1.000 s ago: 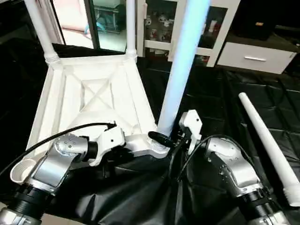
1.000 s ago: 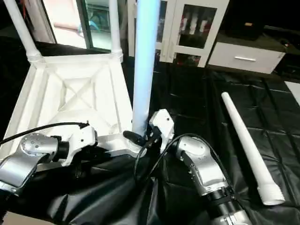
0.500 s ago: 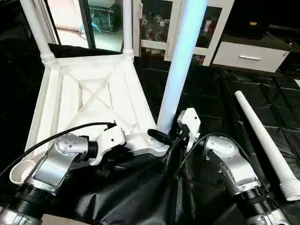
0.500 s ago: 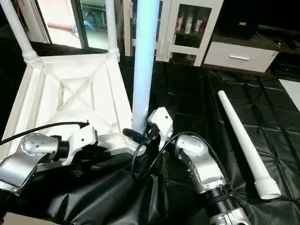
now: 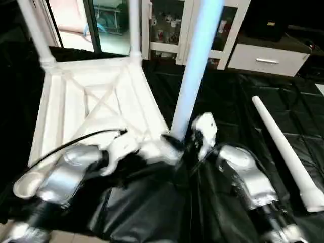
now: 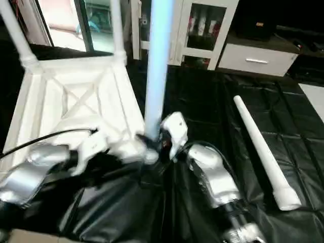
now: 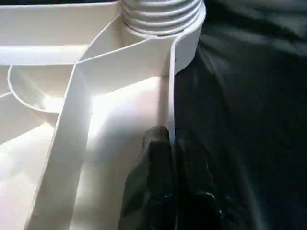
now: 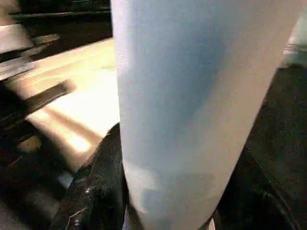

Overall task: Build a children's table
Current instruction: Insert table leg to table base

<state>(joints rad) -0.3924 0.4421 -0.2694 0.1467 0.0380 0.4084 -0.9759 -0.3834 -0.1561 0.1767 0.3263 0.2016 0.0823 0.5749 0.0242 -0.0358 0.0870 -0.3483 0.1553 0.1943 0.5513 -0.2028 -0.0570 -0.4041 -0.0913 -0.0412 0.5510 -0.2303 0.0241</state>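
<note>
Children's table top [image 5: 96, 109]: white plastic square, lying upside down on the black-sheeted table [image 5: 228, 101], X-ribbed underside facing up, raised rim standing around it. It sits left of centre in the head views, its near edge just in front of both forearms and its far edge toward the cabinets [image 5: 202, 30].

Far legs [image 5: 134, 25]: two white tubes, seated in the two far corner sockets. Both stand upright, long axis vertical, running out of the top of the head views.

Near-right leg [image 5: 195, 71]: white tube with a bluish cast, standing in the near-right corner socket. Long axis close to vertical, leaning slightly to the right as it rises. A ribbed collar shows where it meets the socket in the left wrist view.

Loose leg [image 5: 281, 147]: white tapered tube lying flat on the black sheet, well apart from the top on the right. Long axis runs diagonally, narrow tip pointing away toward the cabinets, ribbed wide end nearest the robot.

Near-left corner socket [image 5: 25, 183]: a round open cup, no leg in it.

Left pincer [image 7: 168, 143]: fingers pressed together, pinching the thin rim of the top along its near edge, close to the near-right corner.

Right pincer [image 8: 163, 191]: fingers spread about halfway, wrapped around the base of the near-right leg just above the socket.
</note>
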